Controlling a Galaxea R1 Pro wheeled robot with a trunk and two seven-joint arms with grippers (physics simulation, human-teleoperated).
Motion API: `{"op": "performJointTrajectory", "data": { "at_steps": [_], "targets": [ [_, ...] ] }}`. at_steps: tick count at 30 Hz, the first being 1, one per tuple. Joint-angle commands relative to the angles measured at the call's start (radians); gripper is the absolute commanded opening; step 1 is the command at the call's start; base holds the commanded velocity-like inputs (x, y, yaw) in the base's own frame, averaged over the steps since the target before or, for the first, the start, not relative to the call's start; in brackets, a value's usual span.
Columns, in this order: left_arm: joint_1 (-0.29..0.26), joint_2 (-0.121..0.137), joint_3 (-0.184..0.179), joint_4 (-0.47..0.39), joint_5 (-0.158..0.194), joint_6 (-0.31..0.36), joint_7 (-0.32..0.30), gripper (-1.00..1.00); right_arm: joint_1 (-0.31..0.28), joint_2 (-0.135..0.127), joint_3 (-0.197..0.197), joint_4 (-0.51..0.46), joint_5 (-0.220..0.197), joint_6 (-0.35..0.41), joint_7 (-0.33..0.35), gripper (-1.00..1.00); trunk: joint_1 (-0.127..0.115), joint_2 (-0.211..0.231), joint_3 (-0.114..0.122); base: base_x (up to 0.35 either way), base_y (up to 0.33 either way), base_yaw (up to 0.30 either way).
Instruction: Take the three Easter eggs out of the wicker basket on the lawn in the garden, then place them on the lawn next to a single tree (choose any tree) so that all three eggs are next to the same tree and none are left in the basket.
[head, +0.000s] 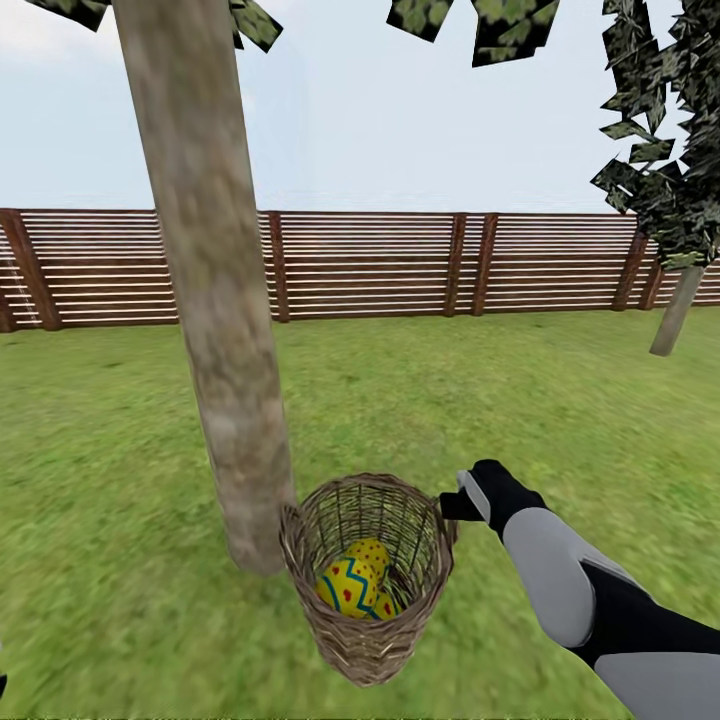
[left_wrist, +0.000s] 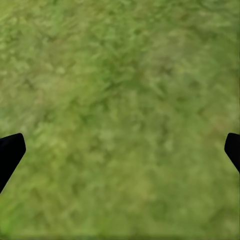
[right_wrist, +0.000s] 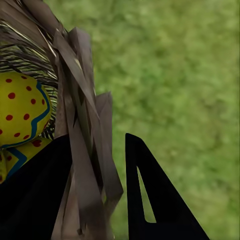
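A: Woven brown twigs form the wicker basket (head: 368, 575), standing on the lawn (head: 120, 450) with its rim against the foot of the tree (head: 215, 330), whose trunk is thick, mottled grey-brown.

B: And the Easter eggs (head: 352, 583)?

A: All inside: glossy yellow, red dots, blue zigzag. None is out yet.

B: The right gripper (right_wrist: 95, 200)?

A: Its fingers straddle the basket's wall at the rim, one inside, one outside, probably pinching it to hold or tip the basket.

B: The left gripper (left_wrist: 120, 150)?

A: Spread wide over bare grass, holding nothing.
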Motion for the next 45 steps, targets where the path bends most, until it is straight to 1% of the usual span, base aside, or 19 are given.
{"op": "performJointTrajectory", "data": {
  "at_steps": [1, 2, 3, 5, 7, 14, 15, 18, 19, 24, 27, 30, 31, 42, 44, 45],
  "targets": [
    [0.000, 0.000, 0.001, -0.001, 0.009, 0.005, 0.001, 1.00, -0.001, 0.001, -0.013, -0.002, -0.006, 0.003, 0.005, -1.00, 0.004, -0.008, -0.004, 0.000, 0.000, 0.000],
    [0.000, 0.000, 0.001, -0.001, 0.009, 0.005, 0.001, 1.00, -0.001, 0.001, -0.013, -0.002, -0.006, 0.003, 0.006, -1.00, 0.008, -0.015, -0.007, 0.000, 0.000, 0.000],
    [0.003, -0.006, -0.005, 0.004, 0.012, 0.011, -0.002, 1.00, 0.001, -0.004, -0.008, -0.004, 0.005, 0.002, 0.009, -1.00, 0.008, -0.015, -0.007, 0.000, 0.000, 0.000],
    [0.001, -0.017, -0.016, 0.016, 0.017, 0.022, -0.005, 1.00, 0.001, -0.004, -0.008, -0.004, 0.006, 0.002, 0.009, -1.00, 0.008, -0.015, -0.007, 0.000, 0.000, 0.000],
    [0.001, -0.029, -0.027, 0.027, 0.017, 0.031, -0.005, 1.00, 0.001, -0.004, -0.008, -0.004, 0.028, 0.002, 0.009, -1.00, 0.008, -0.015, -0.007, 0.000, 0.000, 0.000],
    [0.001, -0.029, -0.029, 0.066, 0.017, 0.031, -0.005, 1.00, 0.001, -0.004, -0.008, -0.004, 0.062, 0.002, 0.009, -1.00, 0.008, -0.015, -0.007, 0.000, 0.000, 0.000],
    [0.005, -0.035, -0.029, 0.071, 0.021, 0.029, -0.010, 1.00, 0.001, -0.002, -0.008, -0.004, 0.066, 0.002, 0.009, -1.00, 0.011, -0.022, -0.010, 0.000, 0.000, 0.000],
    [0.011, -0.052, -0.030, 0.088, 0.026, 0.027, -0.016, 1.00, 0.001, 0.002, -0.008, -0.005, 0.080, 0.002, 0.010, -1.00, 0.011, -0.022, -0.010, 0.000, 0.000, 0.000],
    [0.012, -0.072, -0.030, 0.111, 0.027, 0.026, -0.017, 1.00, 0.001, 0.003, -0.008, -0.005, 0.005, 0.002, 0.010, -1.00, 0.015, -0.029, -0.013, 0.000, 0.000, 0.000],
    [0.012, -0.074, -0.030, 0.112, 0.029, 0.026, -0.017, 1.00, 0.001, 0.004, -0.008, -0.004, 0.005, 0.002, 0.010, -1.00, 0.023, -0.043, -0.020, 0.000, 0.000, 0.000],
    [0.012, -0.074, -0.030, 0.111, 0.030, 0.026, -0.017, 1.00, 0.001, 0.004, -0.008, -0.004, 0.005, 0.002, 0.010, -1.00, 0.023, -0.043, -0.020, 0.000, 0.000, 0.000],
    [0.012, -0.074, -0.030, 0.110, 0.031, 0.026, -0.018, 1.00, 0.001, 0.005, -0.009, -0.004, 0.005, 0.002, 0.010, -1.00, 0.034, -0.064, -0.029, 0.000, 0.000, 0.000],
    [0.012, -0.074, -0.030, 0.109, 0.032, 0.027, -0.019, 1.00, 0.001, 0.005, -0.009, -0.004, 0.005, 0.002, 0.010, -1.00, 0.034, -0.064, -0.029, 0.000, 0.000, 0.000],
    [0.012, -0.074, -0.030, 0.100, 0.033, 0.027, -0.020, 1.00, 0.001, 0.006, -0.008, -0.004, 0.005, 0.002, 0.010, -1.00, 0.077, -0.141, -0.064, 0.000, 0.000, 0.000],
    [0.013, -0.067, -0.025, 0.089, 0.035, 0.028, -0.029, 1.00, 0.001, 0.006, -0.008, -0.004, 0.005, 0.002, 0.010, -1.00, 0.084, -0.155, -0.070, 0.000, 0.000, 0.000],
    [0.013, -0.065, -0.022, 0.075, 0.035, 0.029, -0.034, 1.00, 0.001, 0.006, -0.008, -0.004, 0.005, 0.002, 0.010, -1.00, 0.084, -0.155, -0.070, 0.000, 0.000, 0.000]
  ]
}}
